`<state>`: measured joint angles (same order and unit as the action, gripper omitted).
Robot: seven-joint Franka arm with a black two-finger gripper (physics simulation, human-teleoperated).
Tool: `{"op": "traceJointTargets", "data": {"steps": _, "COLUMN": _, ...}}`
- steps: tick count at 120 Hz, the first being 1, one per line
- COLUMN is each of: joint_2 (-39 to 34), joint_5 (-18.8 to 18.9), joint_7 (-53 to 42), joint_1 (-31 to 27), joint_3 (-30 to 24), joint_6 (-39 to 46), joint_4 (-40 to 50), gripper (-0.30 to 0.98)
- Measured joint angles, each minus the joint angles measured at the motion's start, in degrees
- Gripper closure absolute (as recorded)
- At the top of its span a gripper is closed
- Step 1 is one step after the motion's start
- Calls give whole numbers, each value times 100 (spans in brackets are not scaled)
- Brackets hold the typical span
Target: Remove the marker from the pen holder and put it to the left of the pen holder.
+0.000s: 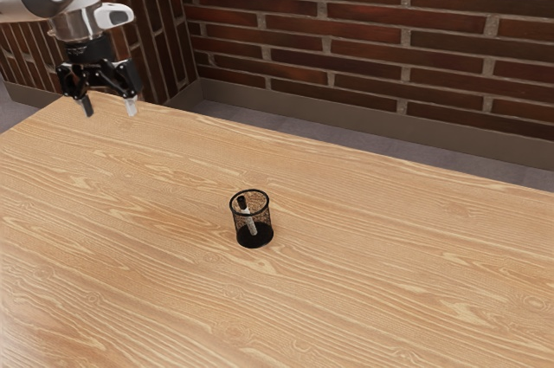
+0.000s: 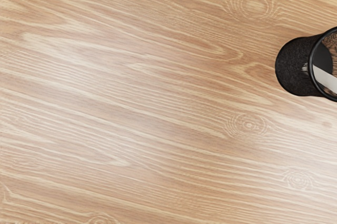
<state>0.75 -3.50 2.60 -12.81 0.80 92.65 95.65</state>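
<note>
inside mesh pen holder (image 1: 266, 222), white marker (image 1: 251, 224), leaning

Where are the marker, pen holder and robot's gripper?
Marker (image 1: 251, 223): exterior view, on its white barrel.
Pen holder (image 1: 266, 222): exterior view, on its mesh wall.
Gripper (image 1: 110, 113): exterior view, midway between its open fingertips.

One pen holder (image 1: 264, 220), one marker (image 1: 248, 218) (a single one of each). Two things, on one tabletop (image 1: 346, 264).
</note>
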Motion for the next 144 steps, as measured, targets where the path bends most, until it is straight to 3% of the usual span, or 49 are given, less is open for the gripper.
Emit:
{"op": "traceJointTargets", "data": {"steps": 21, "joint_2": 317, "joint_5": -19, "joint_7": 34, "joint_1": -23, "joint_3": -8, "joint_6": 46, "joint_4": 34, "gripper": 0}}
{"op": "traceJointTargets", "data": {"steps": 38, "joint_2": 897, "joint_5": -81, "joint_7": 57, "joint_1": 1175, "joint_3": -70, "joint_6": 346, "joint_4": 331, "gripper": 0}}
{"op": "traceJointTargets", "data": {"steps": 58, "joint_2": 769, "joint_5": -36, "joint_7": 71, "joint_1": 1724, "joint_3": -78, "joint_6": 1256, "joint_4": 1155, "gripper": 1}}
{"op": "traceJointTargets", "data": {"steps": 83, "joint_2": 1113, "joint_5": 342, "joint_7": 94, "joint_1": 2392, "joint_3": -86, "joint_6": 2226, "joint_4": 999, "gripper": 2}}
{"op": "traceJointTargets", "data": {"steps": 106, "joint_2": 2240, "joint_5": 344, "joint_7": 408, "joint_1": 2467, "joint_3": -52, "joint_6": 1366, "joint_4": -476, "gripper": 3}}
{"op": "traceJointTargets", "data": {"steps": 129, "joint_2": 2511, "joint_5": 261, "joint_7": 762, "joint_1": 2268, "joint_3": -11, "joint_6": 507, "joint_4": -776, "gripper": 3}}
{"op": "traceJointTargets", "data": {"steps": 144, "joint_2": 2995, "joint_5": 251, "joint_7": 942, "joint_1": 2192, "joint_3": -10, "joint_6": 120, "joint_4": -1472, "gripper": 5}}
